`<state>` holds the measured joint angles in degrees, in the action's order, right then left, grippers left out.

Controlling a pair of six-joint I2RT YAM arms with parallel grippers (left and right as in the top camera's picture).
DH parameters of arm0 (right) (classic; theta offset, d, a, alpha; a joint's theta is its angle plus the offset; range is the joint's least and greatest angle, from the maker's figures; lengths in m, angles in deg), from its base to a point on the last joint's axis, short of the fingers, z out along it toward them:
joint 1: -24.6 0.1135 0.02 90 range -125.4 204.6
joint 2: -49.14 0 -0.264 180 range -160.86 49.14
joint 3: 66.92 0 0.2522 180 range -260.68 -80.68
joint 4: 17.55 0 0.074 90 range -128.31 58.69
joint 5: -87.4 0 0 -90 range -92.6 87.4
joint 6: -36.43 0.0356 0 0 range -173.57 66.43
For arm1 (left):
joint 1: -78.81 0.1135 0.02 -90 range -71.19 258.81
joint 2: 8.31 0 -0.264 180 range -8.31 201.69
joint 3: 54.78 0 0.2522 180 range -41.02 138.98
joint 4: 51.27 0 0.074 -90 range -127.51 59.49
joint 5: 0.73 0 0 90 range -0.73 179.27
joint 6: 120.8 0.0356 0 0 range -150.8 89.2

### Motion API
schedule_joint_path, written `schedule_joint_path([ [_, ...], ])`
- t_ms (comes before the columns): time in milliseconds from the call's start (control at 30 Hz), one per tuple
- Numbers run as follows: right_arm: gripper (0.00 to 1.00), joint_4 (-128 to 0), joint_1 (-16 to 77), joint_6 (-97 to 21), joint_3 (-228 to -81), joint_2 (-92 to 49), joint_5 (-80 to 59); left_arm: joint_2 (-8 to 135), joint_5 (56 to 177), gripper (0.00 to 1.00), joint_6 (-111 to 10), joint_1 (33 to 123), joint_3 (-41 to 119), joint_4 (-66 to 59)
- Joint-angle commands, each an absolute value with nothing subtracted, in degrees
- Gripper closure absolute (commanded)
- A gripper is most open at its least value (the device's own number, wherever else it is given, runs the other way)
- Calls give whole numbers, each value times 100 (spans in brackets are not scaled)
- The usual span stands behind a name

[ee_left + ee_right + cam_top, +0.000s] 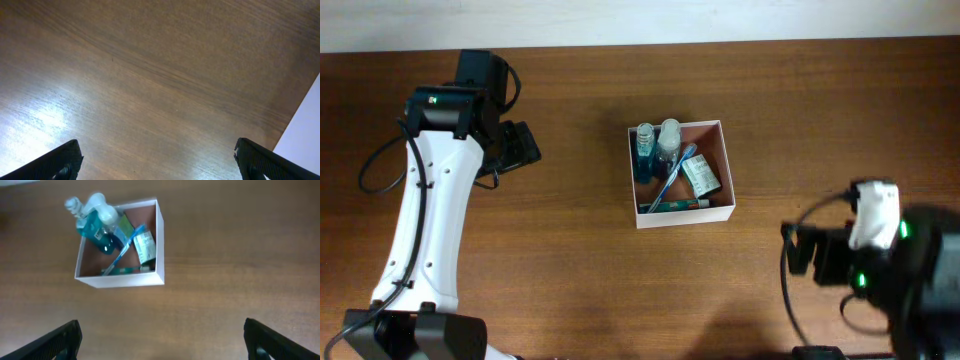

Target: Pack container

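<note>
The container point(685, 213), a square white-walled box with a pinkish-brown inside, stands at the table's middle. It holds a blue bottle, a clear bottle, a blue toothbrush point(672, 175), a small green-and-white box point(700, 175) and a tube point(672, 205). The right wrist view shows the container point(120, 279) ahead and left of centre, well beyond my open right gripper point(161, 340), which is empty. In the overhead view the right gripper point(798, 250) sits to the container's lower right. My left gripper point(520, 145) is far left of it, and the left gripper point(157, 160) stands open over bare wood.
The brown wooden table point(570, 260) runs across the whole overhead view. A pale strip point(640, 20) lies beyond its far edge, and the container's white wall point(305, 140) shows at the right of the left wrist view.
</note>
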<state>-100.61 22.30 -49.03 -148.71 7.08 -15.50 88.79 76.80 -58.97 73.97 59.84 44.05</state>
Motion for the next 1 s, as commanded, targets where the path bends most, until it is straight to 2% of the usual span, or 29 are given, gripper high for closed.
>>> schedule_joint_path([
  [0, 2, -9558, 2232, -5231, -14003, 1427, -1616, 8923, 7636, 1, -5949, 7410, 5966, 4392],
  [333, 2, -7171, 2228, -5509, -11555, 3066, -1926, 8923, 7636, 1, -5949, 7410, 5966, 4392],
  [600, 2, -5102, 2232, -5714, -10130, 3866, -2000, 8923, 7636, 1, -5949, 7410, 5966, 4392],
  [800, 2, -4516, 2232, -6287, -9483, 4323, -1998, 8923, 7636, 1, -5949, 7410, 5966, 4392],
  [967, 2, -4173, 2232, -6322, -9110, 4745, -2000, 8923, 7636, 1, -5949, 7410, 5966, 4392],
])
